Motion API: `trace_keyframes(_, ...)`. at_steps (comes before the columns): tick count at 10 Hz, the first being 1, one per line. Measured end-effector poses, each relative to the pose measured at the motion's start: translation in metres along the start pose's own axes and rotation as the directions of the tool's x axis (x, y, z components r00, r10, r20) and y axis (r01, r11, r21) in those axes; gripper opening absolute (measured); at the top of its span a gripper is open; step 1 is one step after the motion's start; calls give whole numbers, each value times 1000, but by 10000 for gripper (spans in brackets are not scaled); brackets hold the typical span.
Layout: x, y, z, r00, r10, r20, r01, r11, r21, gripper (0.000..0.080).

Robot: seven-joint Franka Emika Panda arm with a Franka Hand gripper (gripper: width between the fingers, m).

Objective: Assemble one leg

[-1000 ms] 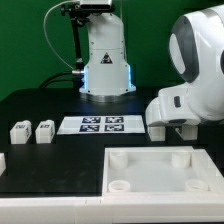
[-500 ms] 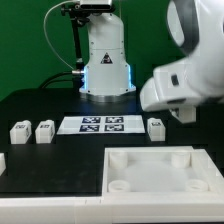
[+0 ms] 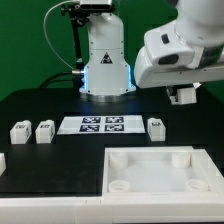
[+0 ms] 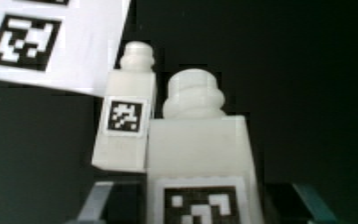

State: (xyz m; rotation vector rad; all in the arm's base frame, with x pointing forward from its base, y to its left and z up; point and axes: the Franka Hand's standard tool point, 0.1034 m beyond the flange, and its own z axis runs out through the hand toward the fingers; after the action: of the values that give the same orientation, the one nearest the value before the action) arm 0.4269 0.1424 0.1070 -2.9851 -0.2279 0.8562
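Note:
My gripper (image 3: 182, 96) hangs raised at the exterior view's right, above the table. In the wrist view the gripper (image 4: 199, 207) is shut on a white leg (image 4: 197, 135) with a square marker tag, its ridged tip pointing away. A second leg (image 4: 123, 120) lies on the black table just beyond, beside the marker board (image 4: 34, 40). In the exterior view that second leg (image 3: 155, 127) lies right of the marker board (image 3: 100, 125). Two more legs (image 3: 18, 131) (image 3: 44, 131) lie at the left. The held leg is hard to make out in the exterior view.
The large white square tray (image 3: 150, 152) with corner sockets lies at the front. A white piece (image 3: 2, 161) shows at the left edge. The arm's base (image 3: 105, 60) stands at the back.
The arm has risen from table level at the right, beside the marker board, to well above it. The leg it had hidden now shows on the table.

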Motion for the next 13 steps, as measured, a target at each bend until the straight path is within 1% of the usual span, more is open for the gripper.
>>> trace_keyframes(1, 21, 10, -23, 994, -40, -102, 40, 999, 4, 289)
trace_keyframes(2, 38, 20, -45, 978, -53, -203, 54, 999, 0, 289)
trace_keyframes(3, 49, 29, -67, 961, -69, -269, 71, 997, -5, 289)
trace_keyframes(4, 59, 29, -86, 933, -66, -355, 67, 998, -10, 290)
trace_keyframes(5, 66, 29, -90, 881, -64, -468, 63, 998, -18, 290)
trace_keyframes(6, 63, 31, -86, 847, -62, -527, 58, 998, -25, 290)
trace_keyframes(7, 67, 33, -90, 770, -60, -635, 51, 998, -33, 290)
trace_keyframes(8, 69, 36, -90, 704, -60, -707, 46, 998, -39, 290)
trace_keyframes(9, 73, 41, -93, 649, -78, -756, 52, 997, -58, 290)
trace_keyframes(10, 87, 60, -114, 554, -129, -822, 62, 992, -114, 290)
trace_keyframes(11, 104, 71, -140, 453, -130, -882, 40, 991, -125, 290)
trace_keyframes(12, 117, 72, -159, 380, -139, -915, 33, 990, -137, 290)
trace_keyframes(13, 132, 73, -171, 309, -136, -941, 21, 990, -136, 290)
